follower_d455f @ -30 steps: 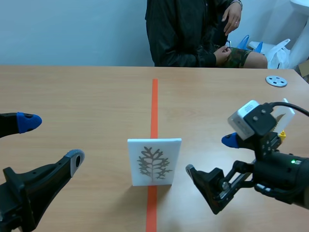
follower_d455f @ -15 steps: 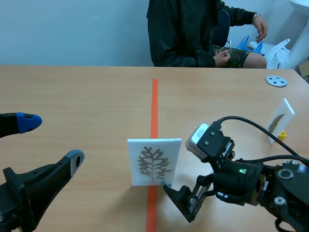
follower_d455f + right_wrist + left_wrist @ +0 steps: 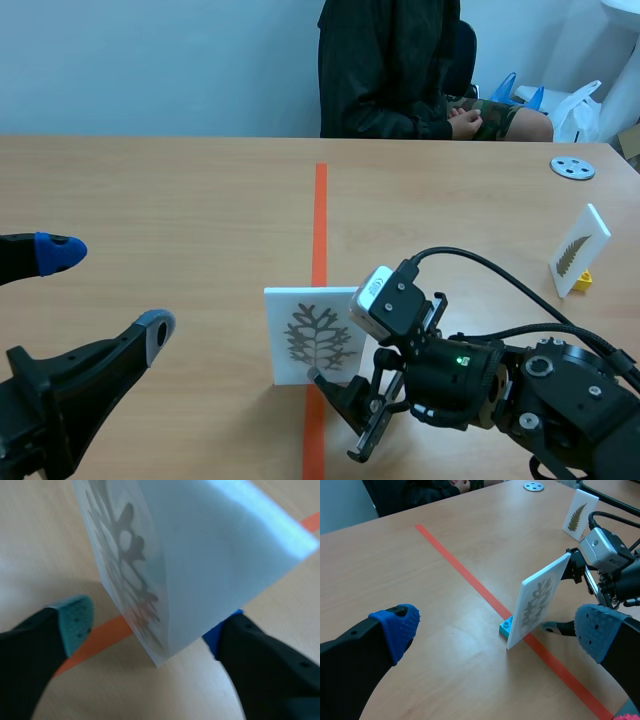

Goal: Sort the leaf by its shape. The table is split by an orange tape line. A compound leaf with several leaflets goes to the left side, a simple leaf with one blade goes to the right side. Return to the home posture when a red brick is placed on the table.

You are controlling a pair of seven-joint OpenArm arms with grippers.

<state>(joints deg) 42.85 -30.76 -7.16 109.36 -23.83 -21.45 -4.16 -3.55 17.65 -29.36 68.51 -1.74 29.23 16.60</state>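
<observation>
White leaf card (image 3: 210, 555) stands between right claw's (image 3: 150, 625) open fingers (image 3: 72, 617), perhaps touching one

Two white leaf cards, centre card (image 3: 318, 335) and side card (image 3: 579, 246), two grippers, left gripper (image 3: 108, 290) and right gripper (image 3: 150, 627), one blue brick (image 3: 506, 627), one yellow brick (image 3: 583, 279), one grey disc (image 3: 572, 167), one seated person (image 3: 385, 70), one orange tape line (image 3: 320, 220).
</observation>
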